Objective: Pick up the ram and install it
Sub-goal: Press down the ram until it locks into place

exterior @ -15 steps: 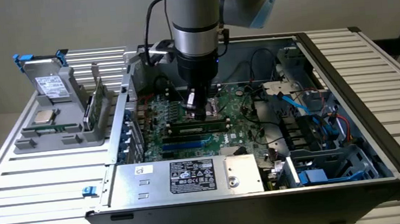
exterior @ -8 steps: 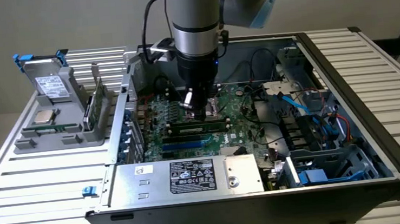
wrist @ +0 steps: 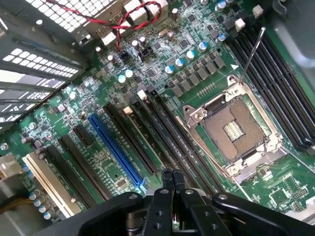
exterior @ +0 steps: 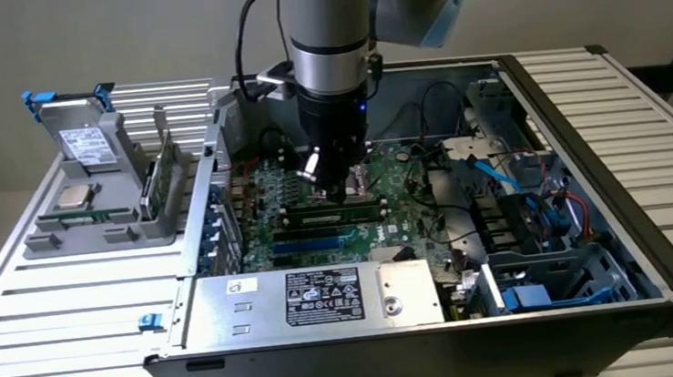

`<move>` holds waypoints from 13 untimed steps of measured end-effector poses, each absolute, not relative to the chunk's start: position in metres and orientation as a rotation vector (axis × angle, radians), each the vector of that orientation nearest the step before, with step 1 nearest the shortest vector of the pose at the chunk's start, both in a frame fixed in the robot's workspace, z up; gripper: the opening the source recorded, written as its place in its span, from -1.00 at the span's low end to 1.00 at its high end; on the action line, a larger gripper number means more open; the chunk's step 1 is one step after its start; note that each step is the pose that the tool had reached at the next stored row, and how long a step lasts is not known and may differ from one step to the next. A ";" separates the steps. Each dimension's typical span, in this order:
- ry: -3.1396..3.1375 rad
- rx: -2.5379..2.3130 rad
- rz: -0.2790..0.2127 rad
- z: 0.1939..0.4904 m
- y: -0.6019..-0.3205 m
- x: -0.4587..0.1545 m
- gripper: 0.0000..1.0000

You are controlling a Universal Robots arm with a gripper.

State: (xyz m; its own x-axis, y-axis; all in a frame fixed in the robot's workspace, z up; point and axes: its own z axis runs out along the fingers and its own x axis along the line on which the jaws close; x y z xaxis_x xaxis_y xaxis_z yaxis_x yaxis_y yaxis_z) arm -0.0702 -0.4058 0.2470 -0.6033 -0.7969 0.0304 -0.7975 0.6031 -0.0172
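Note:
The ram (exterior: 336, 212), a long narrow green stick with dark chips, lies along a slot of the motherboard (exterior: 415, 177) inside the open computer case. White latches sit at both of its ends. My gripper (exterior: 339, 191) points straight down just above the middle of the stick; whether they touch I cannot tell. In the wrist view the gripper (wrist: 172, 176) has its two fingers pressed together with nothing between them. They hang over the long black slots (wrist: 165, 135) next to the empty processor socket (wrist: 234, 130).
A grey holder (exterior: 96, 230) on the slatted table at the exterior view's left carries a square silver processor chip (exterior: 73, 195) and an upright green board (exterior: 160, 181). The case walls, a power supply box (exterior: 321, 298), cables (exterior: 513, 182) and a drive cage (exterior: 565, 287) crowd around the motherboard.

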 end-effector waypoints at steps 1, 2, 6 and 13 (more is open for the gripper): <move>-2.806 1.367 0.045 0.247 -0.406 -0.070 -0.78; -2.816 1.345 0.045 0.247 -0.406 -0.070 -0.78; -2.857 1.256 0.044 0.247 -0.406 -0.070 -0.78; -2.919 1.098 0.042 0.247 -0.406 -0.070 -0.78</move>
State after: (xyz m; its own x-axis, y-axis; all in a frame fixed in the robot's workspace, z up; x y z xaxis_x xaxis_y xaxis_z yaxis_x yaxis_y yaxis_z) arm -0.0702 -0.4058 0.2470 -0.7517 -0.6588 0.0305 -0.6594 0.7516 -0.0172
